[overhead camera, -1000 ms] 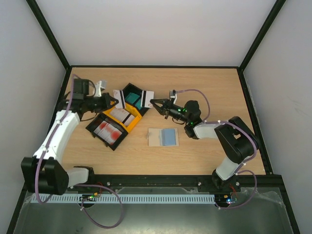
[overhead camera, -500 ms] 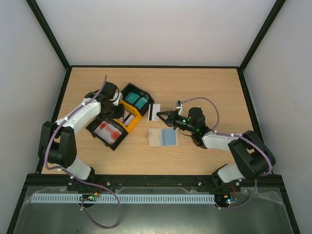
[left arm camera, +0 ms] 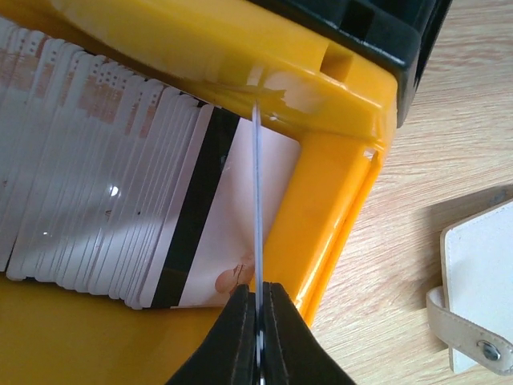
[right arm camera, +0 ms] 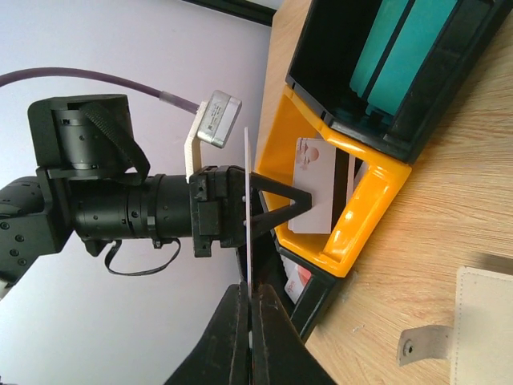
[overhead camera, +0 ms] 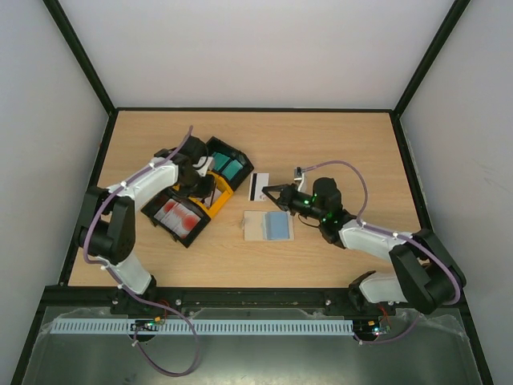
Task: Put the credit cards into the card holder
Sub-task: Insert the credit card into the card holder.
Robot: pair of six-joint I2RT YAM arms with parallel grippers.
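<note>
Yellow bin (left arm camera: 341, 108) holds stacked white credit cards (left arm camera: 96, 180).

A fixed camera high behind the near edge looks down and away over the whole table (overhead camera: 337, 136). The left wrist camera sits very close behind the left gripper (left arm camera: 256, 301), looking down into the yellow bin (left arm camera: 345, 104), with a corner of the card holder (left arm camera: 481, 273) at right. The right wrist camera, rolled sideways and a little farther back, looks left past the right gripper (right arm camera: 247, 297), sharing that bin, the holder's corner and the left arm (right arm camera: 120, 208) with the overhead view.
</note>
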